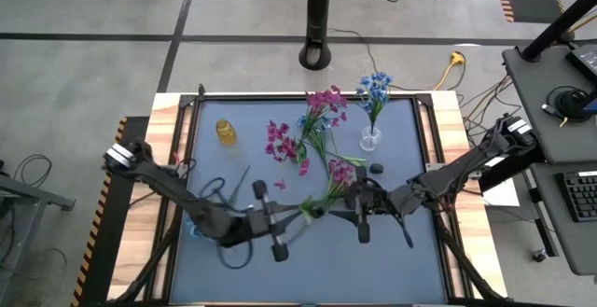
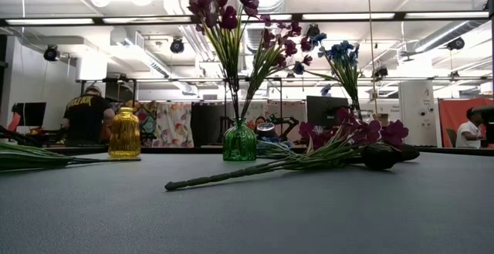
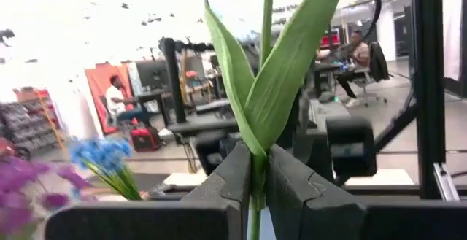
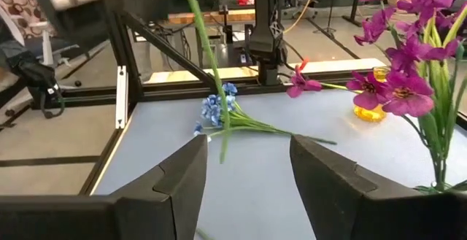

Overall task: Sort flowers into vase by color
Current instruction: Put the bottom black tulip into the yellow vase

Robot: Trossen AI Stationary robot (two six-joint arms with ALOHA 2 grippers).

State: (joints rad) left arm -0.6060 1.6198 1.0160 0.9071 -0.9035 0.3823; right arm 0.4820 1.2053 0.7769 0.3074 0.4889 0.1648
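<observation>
three vases (image 1: 226, 132), at least five flower bunches (image 1: 324, 108), two arms (image 1: 448, 172).

Dark jointed arms (image 1: 187, 200), black tools (angular)

Illumination is bright and even, supplied by ceiling strip lights (image 2: 351, 16) in the low view. The table (image 1: 392, 251) shows only soft, faint shadows and no glare. The left wrist view is overexposed in its upper background, and the purple blossoms (image 3: 25, 185) at its edge are blurred. Near fingers (image 4: 179, 178) appear soft.
</observation>
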